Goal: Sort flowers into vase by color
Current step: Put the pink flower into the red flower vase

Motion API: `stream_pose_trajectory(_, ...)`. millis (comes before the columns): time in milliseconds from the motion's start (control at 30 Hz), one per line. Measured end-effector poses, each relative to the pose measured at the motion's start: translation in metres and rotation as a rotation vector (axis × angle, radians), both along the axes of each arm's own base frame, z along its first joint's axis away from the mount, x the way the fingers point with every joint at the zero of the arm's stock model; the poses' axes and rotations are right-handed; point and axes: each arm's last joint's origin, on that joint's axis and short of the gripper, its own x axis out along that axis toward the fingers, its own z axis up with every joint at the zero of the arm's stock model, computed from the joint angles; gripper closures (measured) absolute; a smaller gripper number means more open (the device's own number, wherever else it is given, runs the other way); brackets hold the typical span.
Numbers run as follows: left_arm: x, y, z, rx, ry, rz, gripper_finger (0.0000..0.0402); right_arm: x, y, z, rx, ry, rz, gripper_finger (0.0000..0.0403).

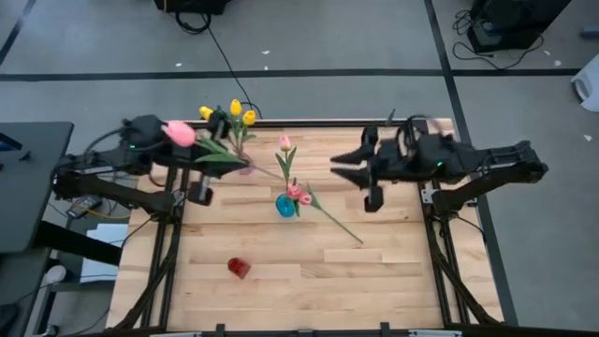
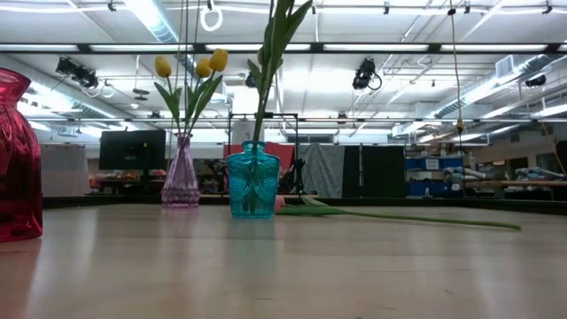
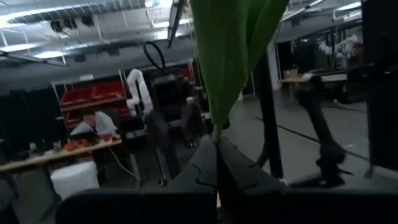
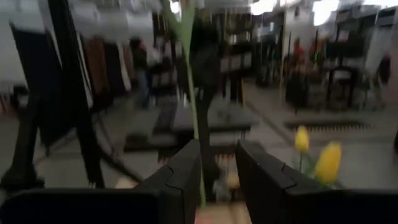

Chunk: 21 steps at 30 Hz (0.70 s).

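Grips the pink flower (image 1: pixel 180 132) by its stem in the fully closed left tool (image 3: pixel 216 146), raised beside the yellow flowers (image 1: pixel 241 112), probably for the red vase, with the right tool (image 4: pixel 217 152) partly open, empty.

High view: straight down over the whole bench (image 1: pixel 309 281), both arms in frame. Low view: at bench-top level, well back from the teal vase (image 2: pixel 252 182), facing the room. Both share that vase and the yellow tulips (image 1: pixel 239 112) toward 11 o'clock. Each wrist view looks forward past its own claw into the room.
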Motion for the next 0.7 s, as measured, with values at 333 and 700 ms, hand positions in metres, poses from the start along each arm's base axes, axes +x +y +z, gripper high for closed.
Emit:
stream_pose_trajectory(333, -0.051, -0.009, -0.023, -0.123, 0.366, -0.231, 0.0401, 0.006, 0.021, -0.062, 0.083, 0.231, 0.008, 0.0290)
stream_pose_trajectory(700, -0.031, -0.040, -0.093, -0.139, 0.714, -0.333, 0.0401, 0.005, 0.030, -0.084, 0.101, 0.245, -0.073, 0.0290)
